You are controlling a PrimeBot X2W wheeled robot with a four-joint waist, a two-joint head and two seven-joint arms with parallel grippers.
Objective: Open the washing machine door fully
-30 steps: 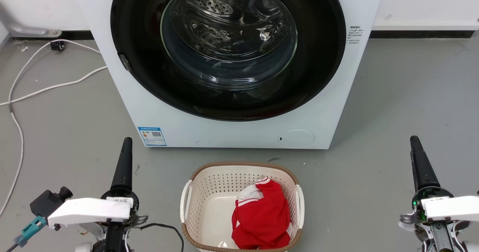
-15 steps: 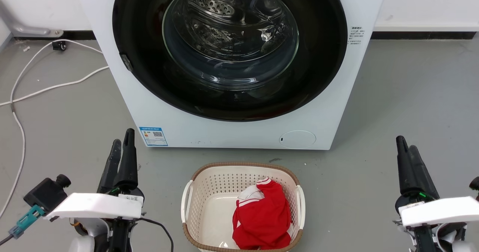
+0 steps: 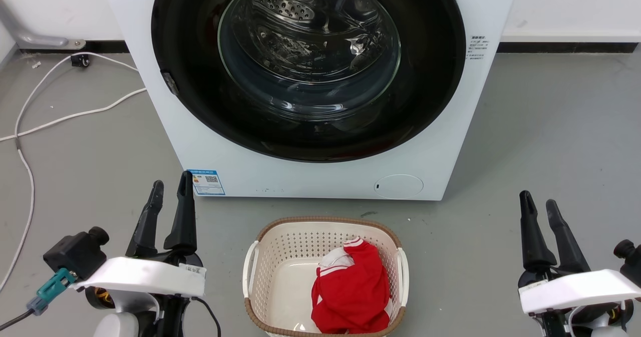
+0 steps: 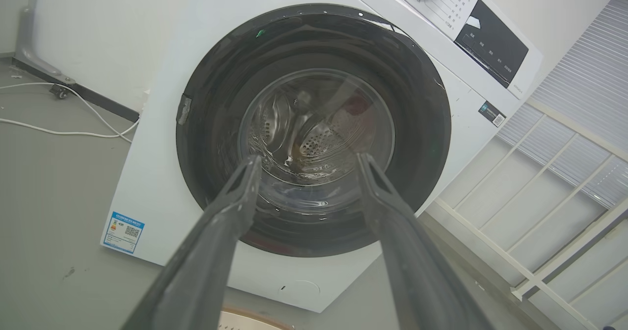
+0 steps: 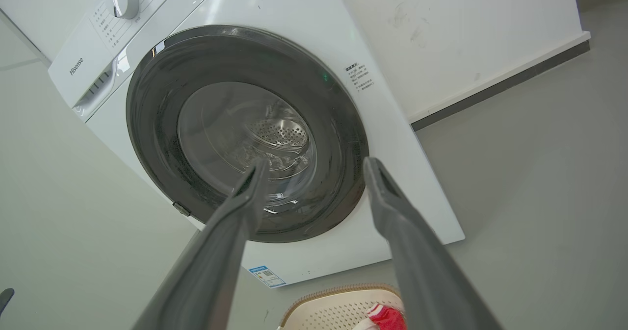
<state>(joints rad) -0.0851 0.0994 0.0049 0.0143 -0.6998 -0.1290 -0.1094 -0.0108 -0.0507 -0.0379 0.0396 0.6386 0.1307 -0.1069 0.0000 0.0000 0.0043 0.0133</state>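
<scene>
The left gripper (image 3: 172, 179) has its two fingers spread and holds nothing. The right gripper (image 3: 537, 198) is likewise parted and empty. Between them sits a laundry basket (image 3: 325, 220) holding a red garment (image 3: 350, 292). Ahead of both grippers and apart from them, the washing machine door (image 3: 309, 61) lies closed against the white washing machine (image 3: 200, 141).

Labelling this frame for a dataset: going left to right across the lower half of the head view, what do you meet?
White cable, left tool, laundry basket, right tool.
</scene>
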